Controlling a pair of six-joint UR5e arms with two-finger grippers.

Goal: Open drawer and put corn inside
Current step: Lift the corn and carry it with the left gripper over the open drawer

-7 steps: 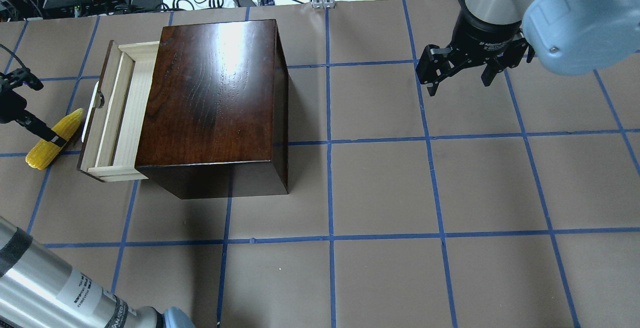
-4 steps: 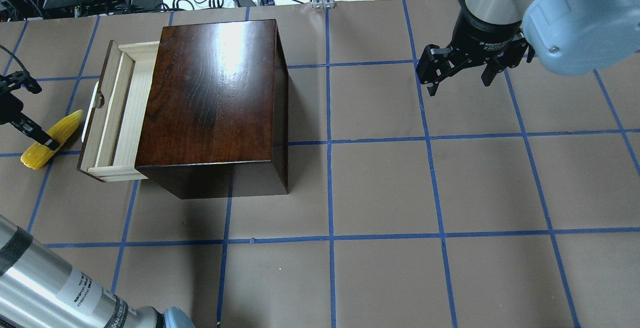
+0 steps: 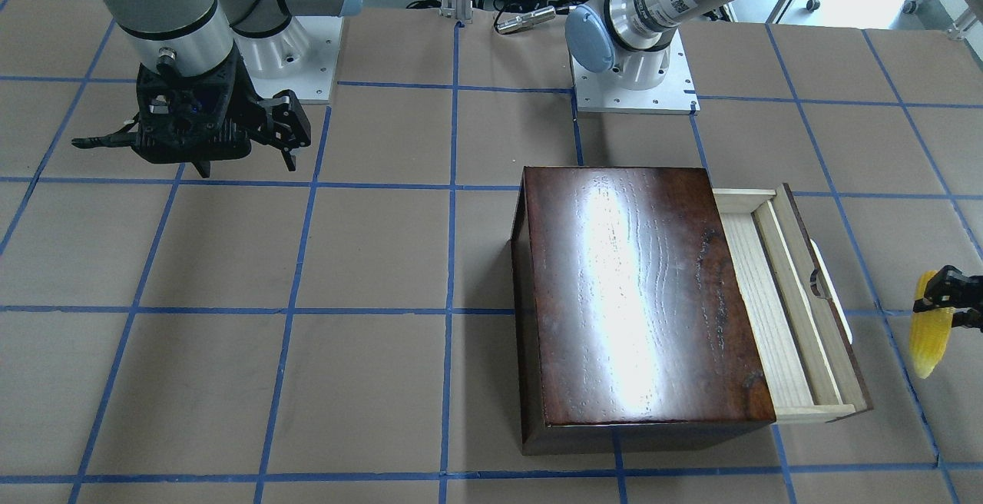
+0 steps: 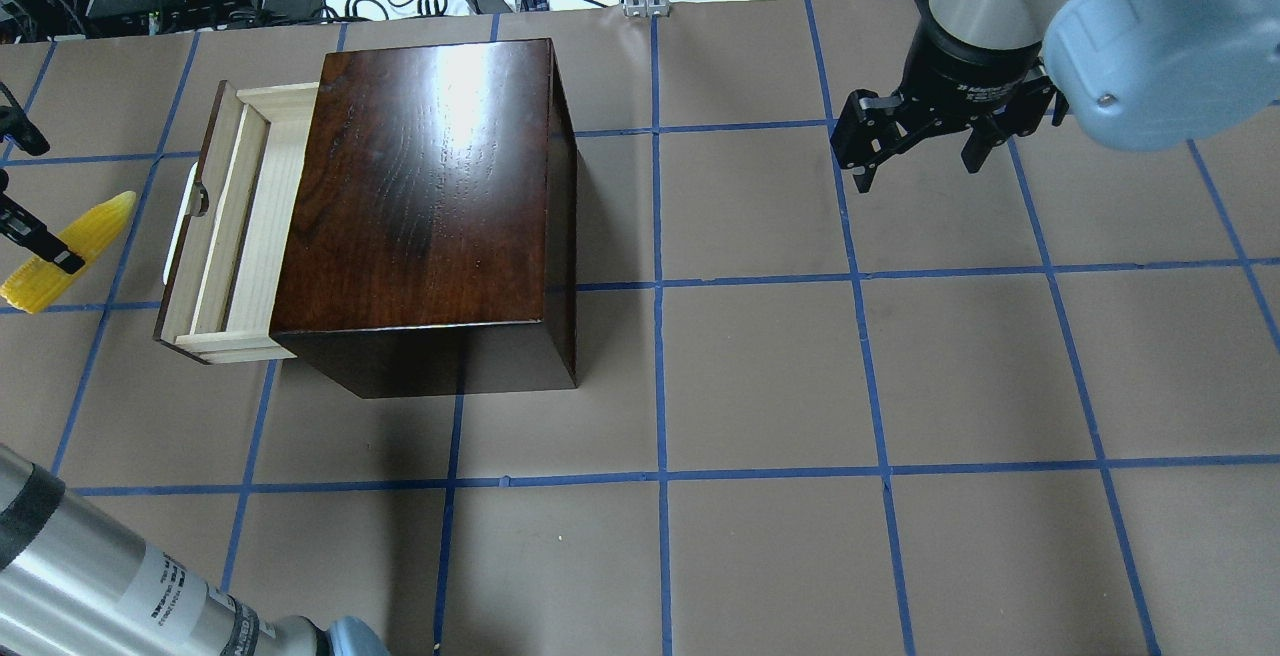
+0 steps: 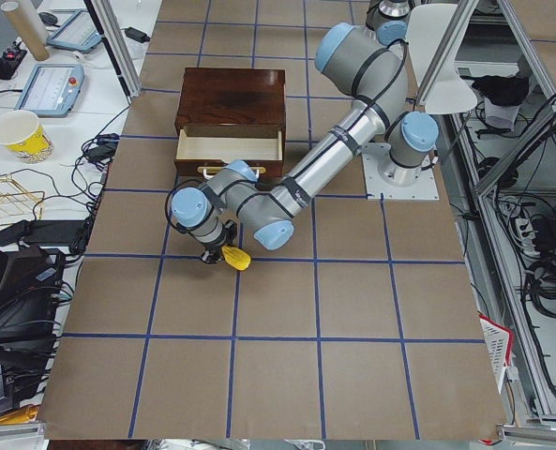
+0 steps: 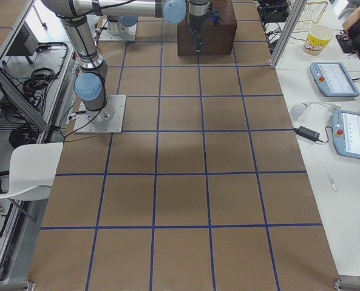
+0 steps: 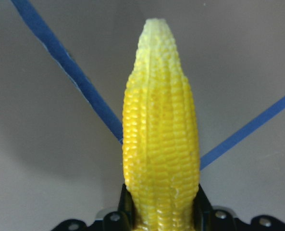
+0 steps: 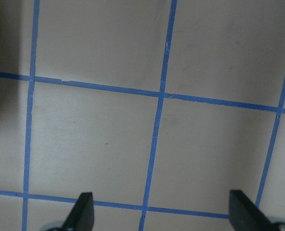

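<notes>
Overhead view, with clock-face directions taken from it. The glossy dark-brown box (image 4: 430,186) stands on the surface (image 4: 760,366), which is a brown sheet divided into squares by blue tape lines (image 4: 660,376). The drawer (image 4: 235,226) is pulled partly out of the box toward 9 o'clock, exposing its pale-wood floor and walls. Its dark front panel carries a white curved handle (image 4: 180,236) on the 9 o'clock face. The corn (image 4: 85,236) is held up outside the drawer, at 9 o'clock from the handle and near it without touching. Its tapered tip points toward 2 o'clock and its blunt end toward 8 o'clock. The left gripper (image 3: 938,300) is closed on the corn close to the blunt end, one black finger crossing the cob. In the left wrist view the cob projects forward from between the jaws, with a soft shadow on the surface to one side. The right gripper (image 4: 920,166) hangs at 3 o'clock from the box, well apart from it. Its jaws are spread wide and hold nothing, and its wrist view shows only tape lines between the fingertips.
</notes>
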